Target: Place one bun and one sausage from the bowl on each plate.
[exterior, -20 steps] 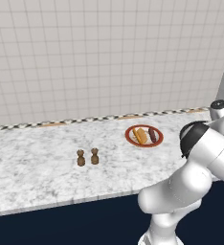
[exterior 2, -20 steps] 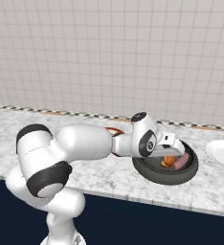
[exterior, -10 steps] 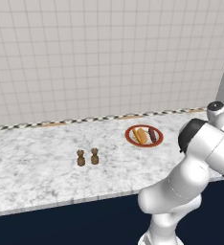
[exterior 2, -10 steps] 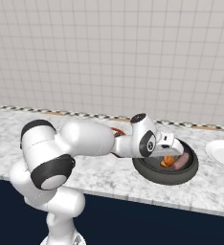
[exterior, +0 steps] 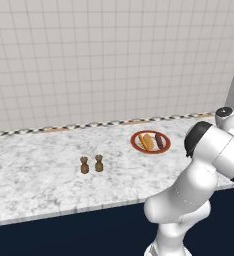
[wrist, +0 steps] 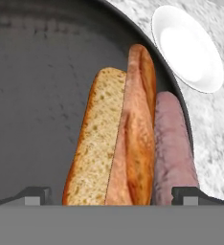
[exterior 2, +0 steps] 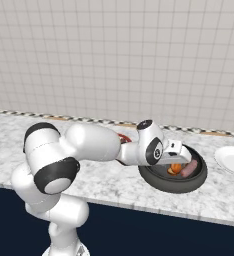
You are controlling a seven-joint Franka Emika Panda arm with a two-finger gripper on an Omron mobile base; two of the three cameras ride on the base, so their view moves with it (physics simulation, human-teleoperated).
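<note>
Red-rimmed plate [exterior: 150, 142] on the left is already served, a bun and sausage on it. Further right, the gripper [wrist: 111, 195] hangs released, straddling the bun [wrist: 116, 139] in the dark bowl [exterior 2: 174, 182], sausage [wrist: 173, 148] touching alongside. Best to drop centred, pinching bread alone. White plate [exterior 2: 232, 159] waits far right.

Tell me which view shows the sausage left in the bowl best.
Hand view: the sausage lies close up beside the bun in the bowl. The right base view gives a small pink sliver of it.
</note>
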